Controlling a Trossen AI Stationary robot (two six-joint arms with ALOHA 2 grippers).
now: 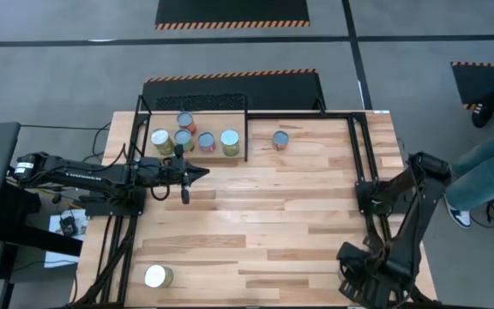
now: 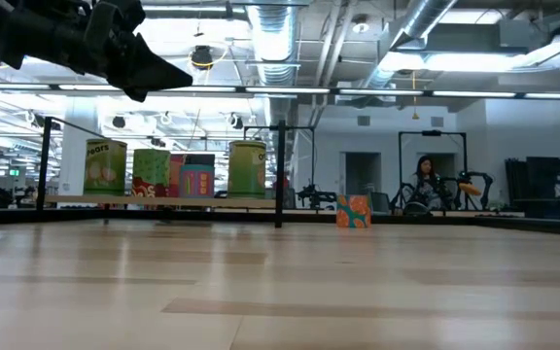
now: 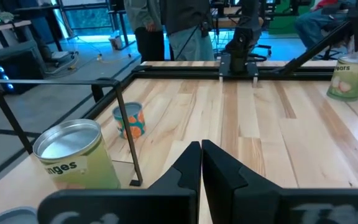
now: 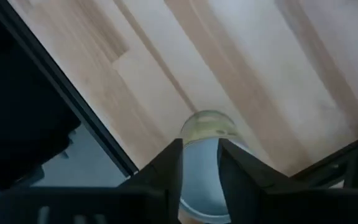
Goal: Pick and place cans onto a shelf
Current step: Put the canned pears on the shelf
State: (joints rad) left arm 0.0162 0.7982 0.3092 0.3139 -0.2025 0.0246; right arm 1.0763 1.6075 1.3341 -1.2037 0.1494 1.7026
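I find the small light-wood shelf edged with thin black rails (image 1: 197, 146) at the far left of the pale plank tabletop (image 1: 264, 223). Five small cylindrical tins with silver tops stand on it. In the high view a yellow-green tin (image 1: 160, 142) is leftmost, and an olive-green tin (image 1: 183, 139) and a red-orange tin (image 1: 206, 142) follow. A yellow-green tin (image 1: 230, 142) stands at the right end. A fifth red-labelled tin (image 1: 185, 123) stands behind them, toward the far rail. All are upright.

A sixth tin with an orange and blue label (image 1: 280, 139) stands upright on the bare tabletop, to the right of the shelf and well apart from it. A seventh pale green tin (image 1: 158, 275) sits at the near left corner of the tabletop.

My left tool (image 1: 202, 173) hangs above the tabletop just in front of the shelf, pointing right. Its two dark fingers (image 3: 191, 165) are pressed together and nothing is between them. From the low view it is well clear of the surface.

My right arm is folded at the right edge of the tabletop, its right tool (image 4: 199, 162) angled down near the right rail. Its fingers stand slightly apart. A silver-topped tin (image 4: 207, 127) shows between and beyond them, but I cannot tell whether they grip it.

A person is seated in the room beyond the tabletop (image 2: 424, 178).
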